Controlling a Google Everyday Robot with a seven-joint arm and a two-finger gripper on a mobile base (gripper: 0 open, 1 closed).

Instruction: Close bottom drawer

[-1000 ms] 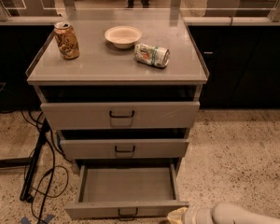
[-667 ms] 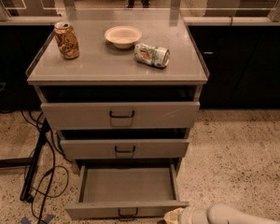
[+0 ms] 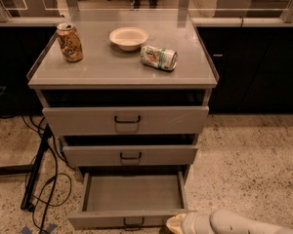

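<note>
The bottom drawer (image 3: 132, 194) of the grey cabinet (image 3: 122, 72) stands pulled far out, an empty shallow grey tray. Its short front panel (image 3: 102, 220) with a small dark wire handle (image 3: 133, 223) is at the lower edge of the camera view. My gripper (image 3: 175, 223) comes in from the lower right on a white arm (image 3: 234, 223). Its pale tip sits at the right end of the drawer's front panel, touching or very near it. The middle drawer (image 3: 129, 155) and top drawer (image 3: 126, 120) stand slightly out.
On the cabinet top stand an upright orange can (image 3: 70, 43), a cream bowl (image 3: 129, 37) and a green-white can (image 3: 158, 57) on its side. Black cables and a stand leg (image 3: 36, 172) lie on the speckled floor at the left. Dark cabinets run behind.
The white arm has slid slightly to the left along the bottom edge, toward the drawer's front right corner. The drawer has not visibly moved.
</note>
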